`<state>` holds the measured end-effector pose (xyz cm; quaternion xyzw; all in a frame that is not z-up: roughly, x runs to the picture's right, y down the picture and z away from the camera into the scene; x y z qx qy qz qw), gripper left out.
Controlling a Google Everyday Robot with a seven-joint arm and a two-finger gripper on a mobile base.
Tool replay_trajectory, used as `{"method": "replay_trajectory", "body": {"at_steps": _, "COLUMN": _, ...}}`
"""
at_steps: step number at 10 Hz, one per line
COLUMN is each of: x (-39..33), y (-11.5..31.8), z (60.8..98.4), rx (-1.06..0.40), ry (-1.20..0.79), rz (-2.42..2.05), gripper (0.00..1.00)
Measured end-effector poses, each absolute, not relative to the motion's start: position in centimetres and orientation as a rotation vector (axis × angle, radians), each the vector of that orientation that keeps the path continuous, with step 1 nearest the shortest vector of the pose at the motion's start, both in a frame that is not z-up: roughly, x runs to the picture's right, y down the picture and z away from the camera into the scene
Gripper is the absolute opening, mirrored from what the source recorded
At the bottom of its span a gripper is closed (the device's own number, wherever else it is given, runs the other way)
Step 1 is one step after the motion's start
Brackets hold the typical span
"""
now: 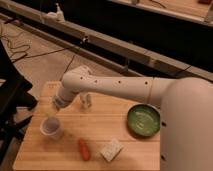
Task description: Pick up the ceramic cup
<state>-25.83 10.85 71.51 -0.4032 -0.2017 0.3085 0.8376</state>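
Observation:
The ceramic cup [51,127] is small, white and round, and it stands upright on the left part of the wooden table [100,122]. My white arm reaches from the right across the table to the left. My gripper [56,104] is at its end, just above and slightly behind the cup, close to its rim. I cannot see whether it touches the cup.
A small clear bottle [86,101] stands just right of the gripper. A wide green bowl [143,120] sits at the right. An orange carrot [84,149] and a pale sponge [111,150] lie near the front edge. A black chair [10,102] stands left of the table.

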Motion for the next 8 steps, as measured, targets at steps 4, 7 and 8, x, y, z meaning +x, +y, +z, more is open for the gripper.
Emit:
{"method": "replay_trajectory", "body": {"at_steps": 4, "x": -28.7, "y": 13.2, "z": 72.7, "rx": -0.860, "ry": -0.414, "rz": 0.600, "gripper": 0.57}}
{"method": "replay_trajectory", "body": {"at_steps": 7, "x": -29.2, "y": 15.0, "z": 74.2, "rx": -0.899, "ry": -0.394, "rz": 0.609, "gripper": 0.57}}
{"method": "replay_trajectory", "body": {"at_steps": 8, "x": -29.2, "y": 15.5, "z": 74.7, "rx": -0.914, "ry": -0.386, "rz": 0.616, "gripper": 0.57}}
